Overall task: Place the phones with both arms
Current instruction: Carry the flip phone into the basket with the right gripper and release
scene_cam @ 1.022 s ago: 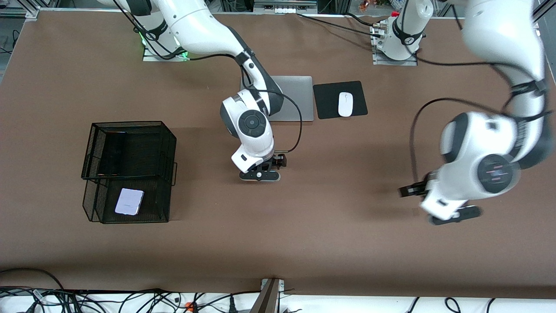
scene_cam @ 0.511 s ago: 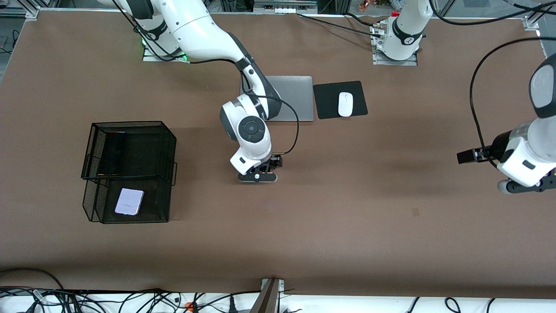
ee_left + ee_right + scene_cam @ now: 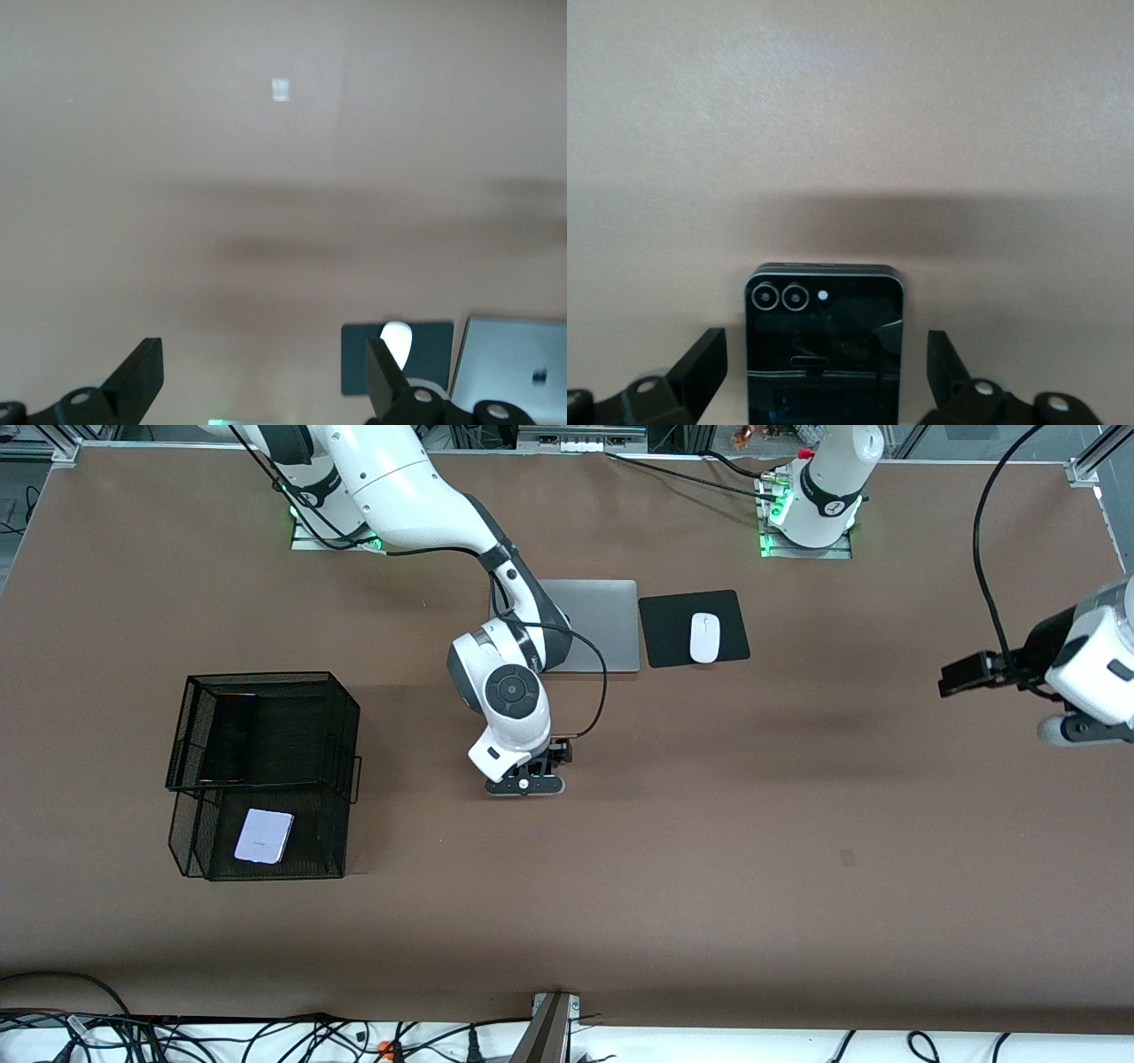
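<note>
A squarish black phone [image 3: 824, 350] with two camera rings lies flat on the brown table. My right gripper [image 3: 824, 354] is low over it and open, one finger on each side with a gap to the phone's edges. In the front view that gripper [image 3: 524, 784] is at mid-table and hides the phone. A pale lavender-white phone [image 3: 263, 836] lies in the lower tray of the black mesh basket [image 3: 341, 717]. A long dark slab [image 3: 235, 731] seems to lie in its upper tray. My left gripper [image 3: 1076, 729] hangs open and empty over the left arm's end of the table [image 3: 263, 372].
A closed silver laptop [image 3: 602, 624] lies near the arms' bases, with a black mouse pad [image 3: 673, 633] and white mouse [image 3: 704, 638] beside it. The mesh basket stands toward the right arm's end. Cables run along the table's front edge.
The left arm has swung up and away toward its own end of the table, gripper still open. The right gripper has stayed over the black phone, barely shifting.
</note>
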